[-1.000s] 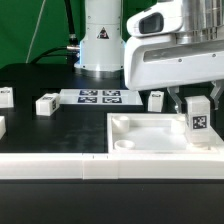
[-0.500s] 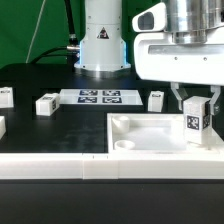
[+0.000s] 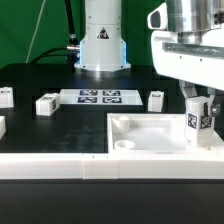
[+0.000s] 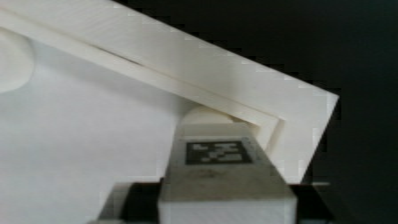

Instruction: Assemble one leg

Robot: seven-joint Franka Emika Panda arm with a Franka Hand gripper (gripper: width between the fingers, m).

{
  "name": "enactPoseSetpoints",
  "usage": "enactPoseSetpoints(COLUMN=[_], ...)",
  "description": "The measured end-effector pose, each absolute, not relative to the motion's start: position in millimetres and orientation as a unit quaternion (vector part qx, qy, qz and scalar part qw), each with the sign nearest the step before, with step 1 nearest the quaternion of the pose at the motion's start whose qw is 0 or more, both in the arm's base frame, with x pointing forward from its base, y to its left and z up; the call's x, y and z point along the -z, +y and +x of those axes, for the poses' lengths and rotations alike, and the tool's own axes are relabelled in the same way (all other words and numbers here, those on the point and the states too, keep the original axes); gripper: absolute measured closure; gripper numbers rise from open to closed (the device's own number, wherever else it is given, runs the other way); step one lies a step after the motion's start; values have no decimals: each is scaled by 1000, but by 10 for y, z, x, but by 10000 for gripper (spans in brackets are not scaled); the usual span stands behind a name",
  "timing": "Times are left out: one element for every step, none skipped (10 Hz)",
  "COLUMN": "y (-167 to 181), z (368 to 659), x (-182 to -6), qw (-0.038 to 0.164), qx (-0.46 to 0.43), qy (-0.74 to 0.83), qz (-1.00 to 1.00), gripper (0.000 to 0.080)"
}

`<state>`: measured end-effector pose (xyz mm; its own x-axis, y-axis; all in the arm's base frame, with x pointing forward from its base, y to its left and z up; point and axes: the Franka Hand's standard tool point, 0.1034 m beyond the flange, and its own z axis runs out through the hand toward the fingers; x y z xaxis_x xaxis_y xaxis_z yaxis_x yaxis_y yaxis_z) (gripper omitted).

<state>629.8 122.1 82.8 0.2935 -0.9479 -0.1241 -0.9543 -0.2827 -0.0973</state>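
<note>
Turned since a second ago: gripper [image 3: 200,106] and the leg [image 3: 200,122] it holds have rotated in place. They stayed at the panel corner by the worktop [image 3: 30,82] edge on the exterior view's right. Height looks about unchanged.

Fingers [image 3: 187,99] pinch the leg from both sides. Leg upright, tag toward the exterior camera. Wrist view agrees: leg [image 4: 217,158] over the panel [image 4: 89,130] corner, raised rim just beyond it. Leg base seems seated at the panel corner. Any socket under it is hidden by the leg. Two sockets show at other panel corners, and the one nearer the exterior camera is empty.

Spare legs [image 3: 47,103] lie loose toward the worktop's far edge. One spare [image 3: 156,99] is near the marker board [image 3: 100,97].

For the task: sideways travel looks about finished and the leg seems lined up with the corner. Judged step is screwing the leg into the corner socket. Next move probably is opening the fingers to release the leg.
</note>
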Motion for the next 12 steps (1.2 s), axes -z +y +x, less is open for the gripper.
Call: enactPoseSetpoints(y=[1222,1223,1221,1199,1147,1097,1096,1111,1147,1165,1194,1212], z=[6298,6298,6310,6323,6335,6349,6342,6332,6331,6335,6328,6323], x=[-828,-830,-849,-855,-849,-832,-817,-812,-819,-825,-824,-816], qw=[77,77,77,79,80,80,77,68,62,52,44,39], qx=[-19,-18,-18,-11,-4,4,7,12,16,21,24,27], qy=[578,558,527,465,402,341,294,229,187,129,91,26], qz=[-812,-826,-846,-882,-912,-937,-953,-971,-980,-990,-995,-999], gripper=[498,498,323,323,176,155,155,151,151,151,151,151])
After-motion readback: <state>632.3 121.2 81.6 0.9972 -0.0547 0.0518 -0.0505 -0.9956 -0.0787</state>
